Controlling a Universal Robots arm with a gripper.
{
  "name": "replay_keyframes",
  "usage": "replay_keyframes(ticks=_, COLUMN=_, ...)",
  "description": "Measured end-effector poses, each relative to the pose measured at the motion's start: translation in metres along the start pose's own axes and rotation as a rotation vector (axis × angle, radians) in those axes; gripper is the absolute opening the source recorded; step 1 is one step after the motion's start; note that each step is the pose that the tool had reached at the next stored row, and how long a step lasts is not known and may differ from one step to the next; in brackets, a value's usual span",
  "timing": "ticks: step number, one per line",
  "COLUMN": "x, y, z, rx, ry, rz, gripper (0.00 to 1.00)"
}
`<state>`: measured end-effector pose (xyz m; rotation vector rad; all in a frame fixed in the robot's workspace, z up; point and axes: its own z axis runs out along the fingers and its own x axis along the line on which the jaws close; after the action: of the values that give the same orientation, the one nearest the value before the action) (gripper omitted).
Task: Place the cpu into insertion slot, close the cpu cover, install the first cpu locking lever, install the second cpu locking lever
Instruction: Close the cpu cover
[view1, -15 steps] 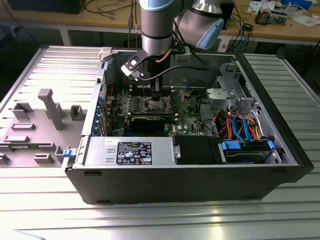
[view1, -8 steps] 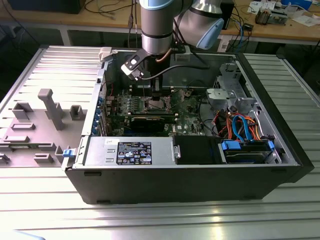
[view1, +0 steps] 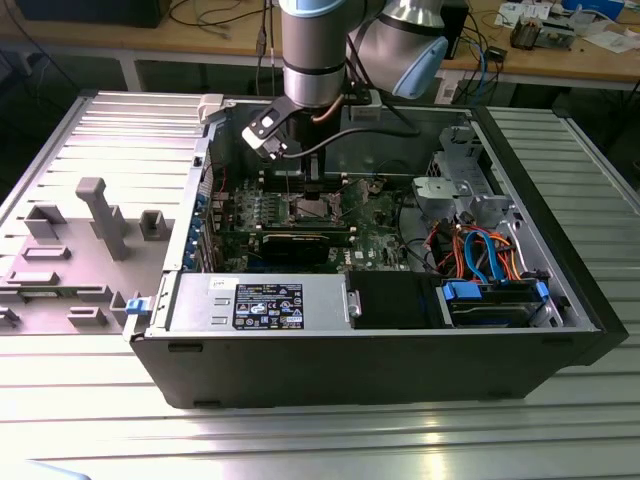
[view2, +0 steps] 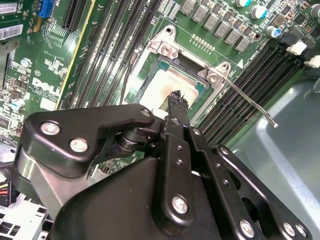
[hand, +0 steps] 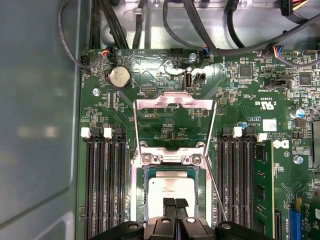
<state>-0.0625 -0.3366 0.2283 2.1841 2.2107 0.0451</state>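
Green motherboard (view1: 375, 245) lies in the open computer case (view1: 400, 370) in the exterior view, and the arm (view1: 315, 50) reaches down over the insertion slot (view1: 310, 208). In the second wrist view the cpu (view2: 165, 82) sits inside the slot, with the claw (view2: 177, 99) at its edge. In the first wrist view the claw's tips are pressed together and hold nothing; the cpu cover (hand: 175, 102) stands open beyond the slot. I judge that seating needs light, straight pressure, with the chip flat inside the rim.
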Motion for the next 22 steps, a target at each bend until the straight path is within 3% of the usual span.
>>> replay_keyframes(ticks=16, x=0.0000, y=0.0004, z=-0.0092, rx=0.0001, ry=-0.0030, rz=0.000, gripper=0.11)
replay_keyframes(ticks=22, x=-0.0001, y=0.0004, z=-0.0099, rx=0.0001, ry=-0.0037, rz=0.000, gripper=0.11)
